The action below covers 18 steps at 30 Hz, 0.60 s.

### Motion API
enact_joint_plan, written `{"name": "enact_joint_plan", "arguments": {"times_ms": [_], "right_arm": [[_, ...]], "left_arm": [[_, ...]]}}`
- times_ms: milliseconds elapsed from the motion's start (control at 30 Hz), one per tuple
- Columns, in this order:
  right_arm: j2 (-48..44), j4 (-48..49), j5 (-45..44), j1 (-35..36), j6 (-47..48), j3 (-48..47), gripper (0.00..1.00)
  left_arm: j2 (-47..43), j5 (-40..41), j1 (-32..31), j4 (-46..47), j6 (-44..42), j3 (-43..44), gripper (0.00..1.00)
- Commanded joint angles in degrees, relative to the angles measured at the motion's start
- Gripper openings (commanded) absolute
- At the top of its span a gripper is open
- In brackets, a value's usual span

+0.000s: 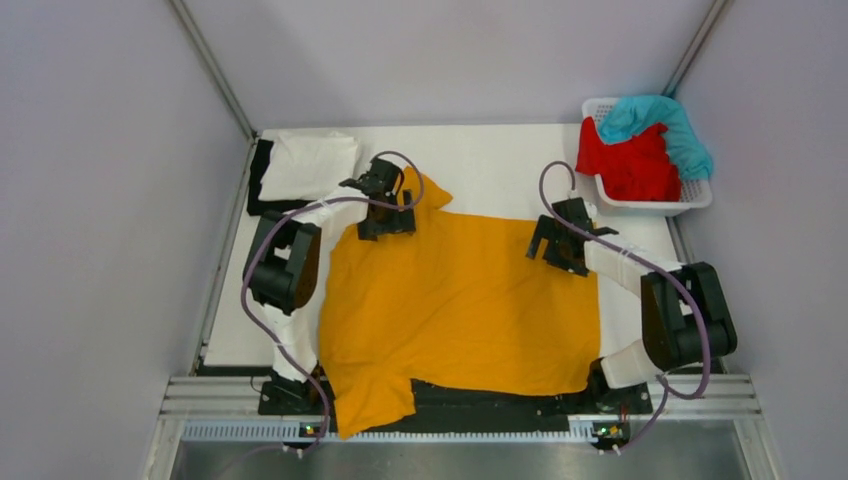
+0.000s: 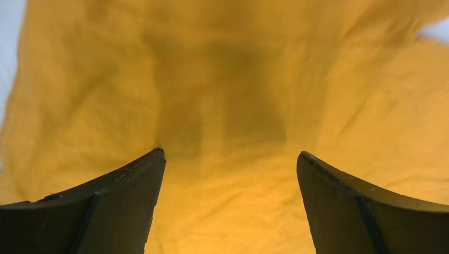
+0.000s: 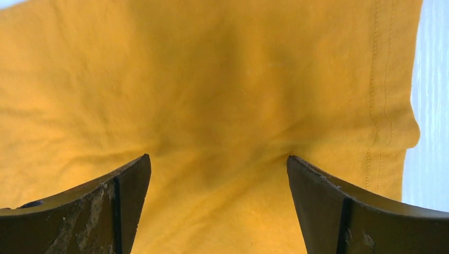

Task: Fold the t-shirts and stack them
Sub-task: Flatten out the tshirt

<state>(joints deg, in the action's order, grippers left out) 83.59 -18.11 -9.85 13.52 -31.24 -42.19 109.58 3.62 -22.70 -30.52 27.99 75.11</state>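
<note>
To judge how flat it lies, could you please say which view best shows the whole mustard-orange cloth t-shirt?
The top external view: the mustard-orange cloth t-shirt shows nearly whole, spread out. Each wrist view gives only a close patch; the right one catches its stitched hem.

The left arm (image 1: 285,265) and right arm (image 1: 680,315) are each built of bulky black joint housings linked by sections wrapped in white sleeves. A thin mauve cable (image 1: 541,188) loops back from behind the fingers to a black base (image 1: 287,394). The left fingers (image 2: 116,206) are dark curved blades tapering to blunt tips, each with a seam line behind the tip, and the right fingers (image 3: 100,211) match but carry pale scuffs.
</note>
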Motion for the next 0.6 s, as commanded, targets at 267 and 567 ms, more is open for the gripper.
{"name": "enact_joint_plan", "arguments": {"times_ms": [267,567], "right_arm": [[26.05,1.48,1.27,-4.74,3.49,-20.91,0.99],[35.61,-3.88,0.32,-5.3,5.82,-39.57,0.99]], "left_arm": [[17.37,-6.99,8.66,-1.01,2.72,19.68,0.99],[26.88,-12.1,10.57,-4.92,-0.78,40.47,0.99]]}}
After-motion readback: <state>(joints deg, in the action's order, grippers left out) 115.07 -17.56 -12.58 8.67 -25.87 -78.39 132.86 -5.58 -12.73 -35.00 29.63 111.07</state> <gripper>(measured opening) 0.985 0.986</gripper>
